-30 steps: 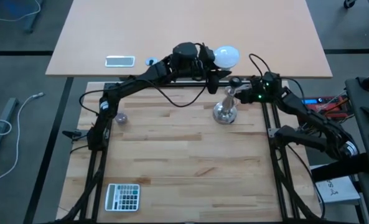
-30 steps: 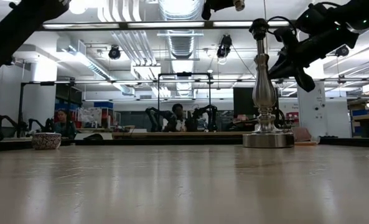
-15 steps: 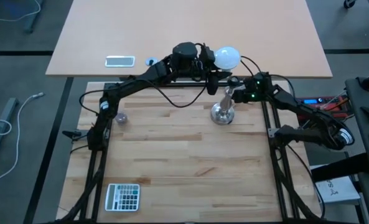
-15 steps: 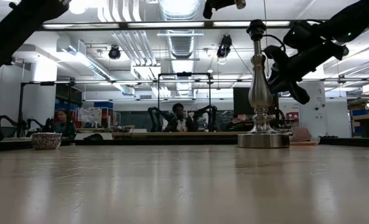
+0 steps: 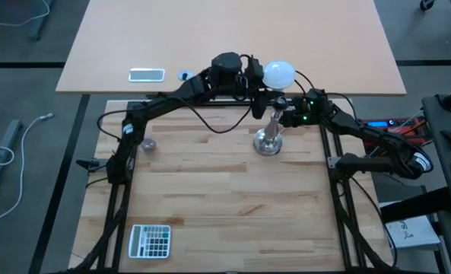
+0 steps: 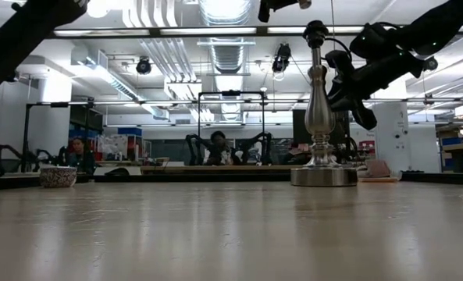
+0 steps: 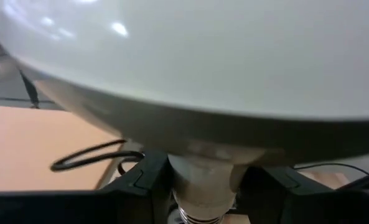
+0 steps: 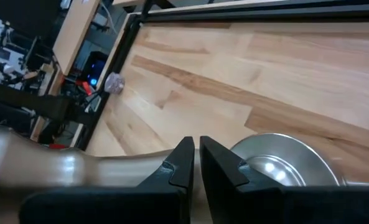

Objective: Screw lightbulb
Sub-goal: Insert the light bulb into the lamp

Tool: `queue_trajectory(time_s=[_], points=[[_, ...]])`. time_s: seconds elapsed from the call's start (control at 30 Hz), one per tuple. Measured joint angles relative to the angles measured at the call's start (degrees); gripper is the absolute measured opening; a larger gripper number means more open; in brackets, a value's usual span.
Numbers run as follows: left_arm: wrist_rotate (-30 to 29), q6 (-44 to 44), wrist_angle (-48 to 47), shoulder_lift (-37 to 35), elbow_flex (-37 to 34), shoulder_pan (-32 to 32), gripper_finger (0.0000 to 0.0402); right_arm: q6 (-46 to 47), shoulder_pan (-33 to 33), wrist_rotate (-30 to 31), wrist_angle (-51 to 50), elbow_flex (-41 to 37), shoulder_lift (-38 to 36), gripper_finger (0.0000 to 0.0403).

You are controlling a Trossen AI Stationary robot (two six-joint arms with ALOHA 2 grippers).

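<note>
Shifted leftward on the wooden bench [image 5: 210,190]: silver stand [image 5: 268,142], right pincer [image 5: 286,116] with fingers together against its stem. Near edge, calculator [image 5: 150,240]; mid-left, small bowl [image 5: 147,143]. Far edge: lightbulb [image 5: 279,73] clamped in left pincer [image 5: 259,76]; beyond, seated people [image 6: 215,148].
</note>
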Motion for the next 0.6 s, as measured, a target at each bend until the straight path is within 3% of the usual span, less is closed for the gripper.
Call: queue_trajectory(time_s=[0.6], points=[[0.02,-0.44,2.94,2.10,-0.18,-0.31,0.0139,-2.02,-5.87,0.08,-7.11,-0.07,-9.07,0.0023]])
